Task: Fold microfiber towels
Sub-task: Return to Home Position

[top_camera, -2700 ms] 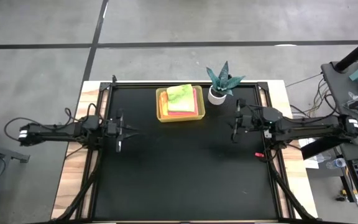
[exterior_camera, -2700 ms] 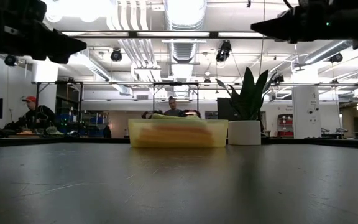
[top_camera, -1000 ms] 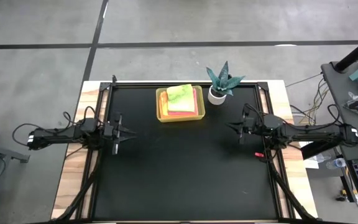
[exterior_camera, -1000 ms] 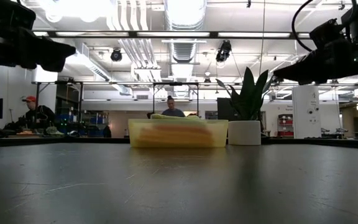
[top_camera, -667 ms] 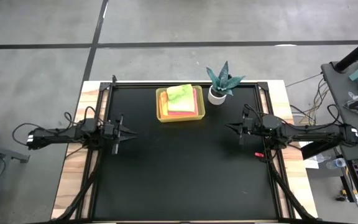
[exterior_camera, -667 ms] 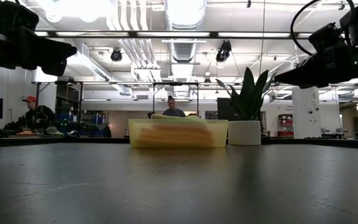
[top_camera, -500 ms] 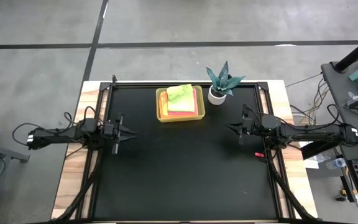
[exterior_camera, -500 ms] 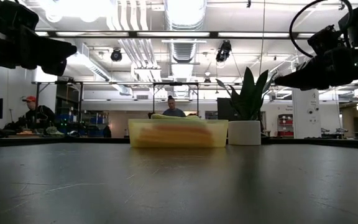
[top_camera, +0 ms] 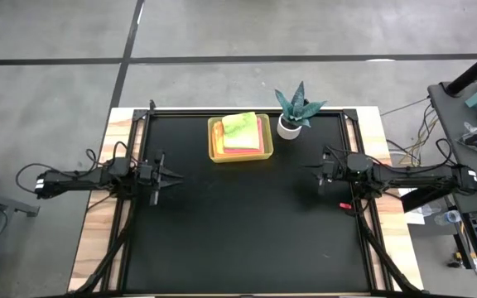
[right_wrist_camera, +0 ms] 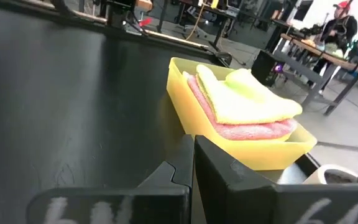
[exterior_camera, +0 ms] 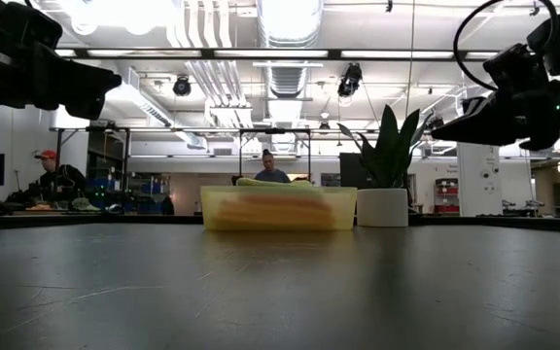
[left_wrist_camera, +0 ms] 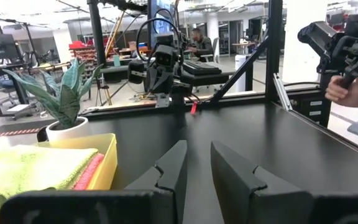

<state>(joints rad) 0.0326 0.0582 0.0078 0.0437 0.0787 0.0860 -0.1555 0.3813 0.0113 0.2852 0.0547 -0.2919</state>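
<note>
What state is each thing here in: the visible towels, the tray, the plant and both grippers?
lime green towel: folded, topmost of the stack.
pink towel: folded, under the green one.
yellow tray: holding the towel stack.
plant: upright beside the tray.
left gripper: open, empty.
right gripper: shut, empty.

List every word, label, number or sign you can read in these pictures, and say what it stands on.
No text here can be read.
The white marks on the right gripper: too blurred to read.
The yellow tray, the towels and the plant pot: no print shows.
</note>
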